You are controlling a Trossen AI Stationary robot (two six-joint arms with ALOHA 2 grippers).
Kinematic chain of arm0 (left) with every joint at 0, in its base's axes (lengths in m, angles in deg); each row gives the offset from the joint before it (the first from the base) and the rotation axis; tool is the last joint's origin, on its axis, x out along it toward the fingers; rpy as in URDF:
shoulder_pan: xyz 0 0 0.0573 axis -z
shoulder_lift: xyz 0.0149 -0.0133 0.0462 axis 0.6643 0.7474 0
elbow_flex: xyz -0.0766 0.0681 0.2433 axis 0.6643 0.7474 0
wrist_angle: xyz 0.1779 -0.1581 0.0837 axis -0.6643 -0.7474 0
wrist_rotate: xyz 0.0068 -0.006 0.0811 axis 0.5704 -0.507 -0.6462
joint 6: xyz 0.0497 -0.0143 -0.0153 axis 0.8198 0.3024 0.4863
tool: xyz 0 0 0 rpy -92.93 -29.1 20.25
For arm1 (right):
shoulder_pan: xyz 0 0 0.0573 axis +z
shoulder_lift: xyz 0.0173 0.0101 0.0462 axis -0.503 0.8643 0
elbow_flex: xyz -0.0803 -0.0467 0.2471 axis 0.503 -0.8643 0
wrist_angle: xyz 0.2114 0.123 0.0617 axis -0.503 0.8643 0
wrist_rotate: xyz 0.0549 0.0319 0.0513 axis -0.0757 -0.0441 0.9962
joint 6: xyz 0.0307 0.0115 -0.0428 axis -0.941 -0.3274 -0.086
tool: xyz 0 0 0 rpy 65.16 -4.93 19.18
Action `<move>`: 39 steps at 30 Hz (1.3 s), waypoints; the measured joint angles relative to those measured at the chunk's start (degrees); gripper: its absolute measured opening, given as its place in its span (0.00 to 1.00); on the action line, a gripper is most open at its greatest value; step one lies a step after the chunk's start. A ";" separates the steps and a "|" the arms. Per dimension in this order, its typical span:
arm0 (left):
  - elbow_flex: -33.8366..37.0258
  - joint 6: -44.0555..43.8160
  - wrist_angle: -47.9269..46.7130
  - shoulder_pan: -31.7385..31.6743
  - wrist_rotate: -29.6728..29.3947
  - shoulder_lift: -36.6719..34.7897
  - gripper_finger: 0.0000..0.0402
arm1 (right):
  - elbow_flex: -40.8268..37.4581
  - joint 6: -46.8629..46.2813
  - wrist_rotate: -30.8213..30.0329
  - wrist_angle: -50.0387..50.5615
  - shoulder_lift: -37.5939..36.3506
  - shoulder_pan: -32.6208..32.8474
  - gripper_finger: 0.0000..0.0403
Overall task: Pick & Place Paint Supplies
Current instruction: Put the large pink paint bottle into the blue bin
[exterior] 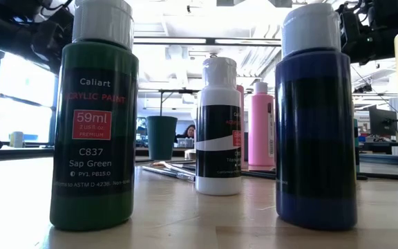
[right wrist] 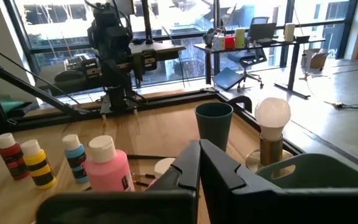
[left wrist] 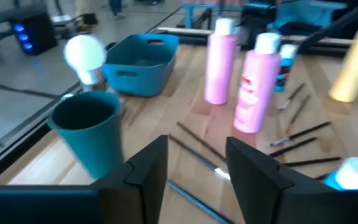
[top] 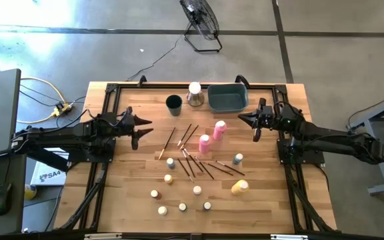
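seen from above and working from the near edge of the table outward, the small capped pots [top: 162, 210] lie scattered around six o'clock, with a yellow bottle [top: 240, 187] upright at about five. the thin brushes [top: 195, 163] fan out at the table's centre, crossing one another, and two pink bottles [top: 205, 143] stand upright just past them toward one o'clock. the dark cup [top: 173, 103], a bulb-shaped lamp [top: 195, 93] and the grey-blue bin [top: 227, 98] line the far edge at twelve.

the left gripper [top: 137, 131] hangs at nine o'clock, well clear of the supplies, its fingers apart with nothing between them. the right gripper [top: 255, 124] waits at three o'clock, pinched fully closed and empty.

nothing appears to have been placed yet. the main risk is likely the brush pile: the handles overlap, so a pinch on one could drag or flick its neighbours, or roll them into the upright pink bottles and tip them. a low sweep from nine o'clock could also clip the dark cup, which stands between that arm and the bin.
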 joint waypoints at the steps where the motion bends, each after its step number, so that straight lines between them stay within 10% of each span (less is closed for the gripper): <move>1: 0.00 0.00 0.04 0.00 0.31 0.00 0.34 | 0.00 0.02 0.00 0.03 0.01 0.00 0.01; 26: 0.00 -0.45 6.80 0.00 -0.87 0.02 0.21 | 0.00 2.44 5.78 -7.68 7.51 0.02 0.02; 39: 0.00 -0.46 6.20 0.00 -1.06 0.03 0.21 | 0.00 -0.30 4.03 -7.90 8.21 0.02 0.48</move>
